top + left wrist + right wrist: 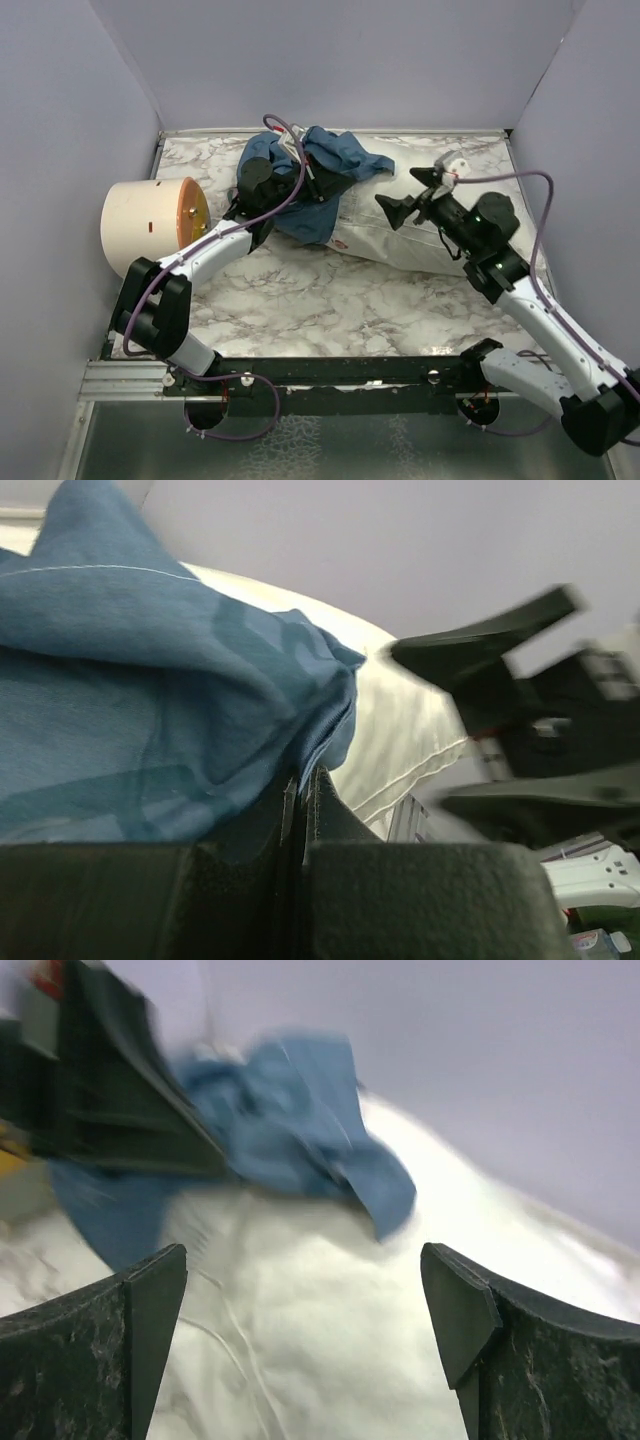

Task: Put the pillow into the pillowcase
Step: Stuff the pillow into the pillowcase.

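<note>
The blue pillowcase (315,180) lies bunched over the far left end of the white pillow (385,245), which stretches toward the right. My left gripper (303,185) is shut on a fold of the pillowcase (150,680), its fingertips (322,785) pinching the cloth beside the pillow (400,720). My right gripper (408,192) hovers just above the pillow's middle with its jaws spread wide and nothing between them. In the right wrist view that gripper (300,1290) frames the bare pillow (320,1350), with the pillowcase (290,1130) beyond it.
A cream cylinder with an orange end (150,225) lies at the table's left edge. Lilac walls close off the left, far and right sides. The marble tabletop (330,300) shows in front of the pillow.
</note>
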Controlling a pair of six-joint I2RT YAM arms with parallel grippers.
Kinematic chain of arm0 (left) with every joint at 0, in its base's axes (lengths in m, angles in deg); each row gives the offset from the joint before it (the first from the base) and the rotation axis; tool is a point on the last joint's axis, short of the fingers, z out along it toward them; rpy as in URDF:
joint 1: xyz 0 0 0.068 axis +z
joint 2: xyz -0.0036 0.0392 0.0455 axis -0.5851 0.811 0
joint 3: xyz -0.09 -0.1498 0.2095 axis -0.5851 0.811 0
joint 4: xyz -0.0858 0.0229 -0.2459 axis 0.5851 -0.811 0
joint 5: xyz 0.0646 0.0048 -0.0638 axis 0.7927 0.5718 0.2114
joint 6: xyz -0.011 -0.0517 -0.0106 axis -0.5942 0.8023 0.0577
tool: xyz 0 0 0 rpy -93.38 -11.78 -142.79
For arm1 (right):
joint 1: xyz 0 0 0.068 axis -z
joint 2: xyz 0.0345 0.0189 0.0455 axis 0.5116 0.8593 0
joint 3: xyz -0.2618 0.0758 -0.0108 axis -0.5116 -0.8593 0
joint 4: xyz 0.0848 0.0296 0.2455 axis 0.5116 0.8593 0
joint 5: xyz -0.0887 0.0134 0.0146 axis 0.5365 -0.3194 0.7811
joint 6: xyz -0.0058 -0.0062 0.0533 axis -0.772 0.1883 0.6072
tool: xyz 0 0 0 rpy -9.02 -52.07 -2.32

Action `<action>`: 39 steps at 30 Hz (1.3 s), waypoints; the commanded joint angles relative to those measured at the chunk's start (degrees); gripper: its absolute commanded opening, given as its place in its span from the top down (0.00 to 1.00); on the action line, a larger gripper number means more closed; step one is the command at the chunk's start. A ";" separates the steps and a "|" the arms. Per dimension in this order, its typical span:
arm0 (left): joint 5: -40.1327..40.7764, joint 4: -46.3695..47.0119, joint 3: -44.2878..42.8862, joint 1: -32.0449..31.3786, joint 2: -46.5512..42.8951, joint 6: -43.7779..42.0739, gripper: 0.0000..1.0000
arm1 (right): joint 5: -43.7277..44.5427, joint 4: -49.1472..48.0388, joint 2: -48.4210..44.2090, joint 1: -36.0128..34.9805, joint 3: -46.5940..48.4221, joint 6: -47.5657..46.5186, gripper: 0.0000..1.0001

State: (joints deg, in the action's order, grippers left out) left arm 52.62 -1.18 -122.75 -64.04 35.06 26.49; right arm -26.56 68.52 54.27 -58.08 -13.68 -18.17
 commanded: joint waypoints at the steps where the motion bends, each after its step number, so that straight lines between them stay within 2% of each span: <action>1: -1.70 4.51 -0.31 -0.05 -3.29 0.67 1.00 | 11.54 17.38 10.52 0.09 2.47 -4.27 0.00; 3: -2.11 4.59 -0.45 -0.20 -3.77 0.64 1.00 | 12.46 18.55 13.68 0.07 3.13 -3.57 0.05; 5: -2.57 4.63 -0.77 -0.58 -3.94 0.48 1.00 | 12.53 19.06 17.08 0.07 3.78 -2.84 0.19; 6: -2.92 4.70 -1.26 -0.98 -3.88 0.24 1.00 | 11.86 18.70 18.79 0.06 4.21 -2.48 0.28; 8: -3.71 4.58 -2.82 -2.38 -3.38 -0.29 1.00 | 9.18 16.35 21.69 0.11 4.80 0.58 0.54; 10: -4.66 4.46 -5.04 -4.49 -2.26 -0.86 1.00 | 1.75 9.84 23.01 0.09 4.69 4.95 0.81; 11: -5.18 4.51 -6.56 -5.43 -1.65 -1.12 1.00 | -2.80 5.22 23.32 0.07 4.29 8.23 0.90; 12: -5.65 4.46 -7.66 -6.38 -1.04 -1.40 1.00 | -7.83 -1.38 23.54 0.06 3.77 12.37 0.96; 14: -6.51 4.96 -8.93 -7.48 -0.38 -1.73 1.00 | -15.92 -14.51 24.38 0.07 3.89 21.48 0.99; 18: -7.22 9.57 -6.46 -7.57 -0.95 -0.84 1.00 | -17.60 -40.16 27.60 -0.06 2.07 39.36 0.99; 20: -7.33 9.29 -3.67 -7.26 -2.13 -2.21 1.00 | -16.09 -43.49 28.43 -0.23 0.54 40.32 0.99; 22: -6.80 8.29 1.01 -6.82 -3.70 -3.87 1.00 | -16.41 -42.36 28.68 -0.21 -2.66 37.93 0.99; 24: -5.51 7.62 6.60 -6.36 -5.39 -5.09 0.99 | -17.23 -43.20 28.06 -0.29 -9.07 35.34 0.99; 25: -4.87 6.86 9.20 -6.21 -6.33 -5.57 0.92 | -18.27 -43.60 27.35 -0.29 -12.32 34.12 0.99; 27: -3.80 4.30 13.61 -6.22 -8.68 -6.10 0.72 | -21.22 -43.73 24.88 -0.28 -18.83 31.56 0.97; 29: -2.39 -0.86 16.92 -6.27 -12.37 -7.40 0.54 | -22.44 -42.25 20.89 -0.28 -24.77 29.70 0.83; 32: 0.75 -14.42 18.06 -6.31 -20.23 -11.60 0.35 | -24.01 -35.15 11.07 -0.24 -29.60 26.00 0.61; 36: 5.52 -34.27 13.87 -6.16 -30.88 -18.12 0.22 | -19.32 -17.60 -6.57 -0.29 -28.11 19.64 0.33; 39: 9.15 -45.36 8.20 -5.74 -35.73 -21.46 0.19 | -14.08 -10.15 -15.52 -0.20 -24.57 15.39 0.14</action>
State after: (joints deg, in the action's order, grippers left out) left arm 54.72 -27.98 -107.13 -70.57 5.65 12.72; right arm -46.63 42.93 48.98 -58.43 -42.36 5.22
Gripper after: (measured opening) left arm 0.798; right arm 0.740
